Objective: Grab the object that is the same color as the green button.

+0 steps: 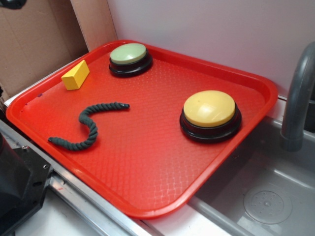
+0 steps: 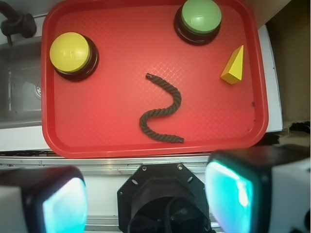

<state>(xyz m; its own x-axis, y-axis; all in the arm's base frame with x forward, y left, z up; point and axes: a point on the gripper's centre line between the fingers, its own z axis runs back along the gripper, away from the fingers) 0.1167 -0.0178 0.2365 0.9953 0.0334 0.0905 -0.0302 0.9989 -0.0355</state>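
My gripper (image 2: 146, 194) hangs nearest the wrist camera, jaws spread wide and empty, short of the red tray (image 2: 154, 148). I read no lettering anywhere. The green rope (image 2: 163, 110) lies mid-tray (open room around it), green button (image 2: 200, 15) beyond.

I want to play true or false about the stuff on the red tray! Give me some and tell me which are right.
1. The rope lies on the red tray. True.
2. The rope touches the green button. False: bare tray lies between them.
3. The yellow block sits nearer the green button than the yellow button. True.
4. The rope lies straight. False: it curves like an S.
5. The gripper holds the rope. False: it is open, off the tray.
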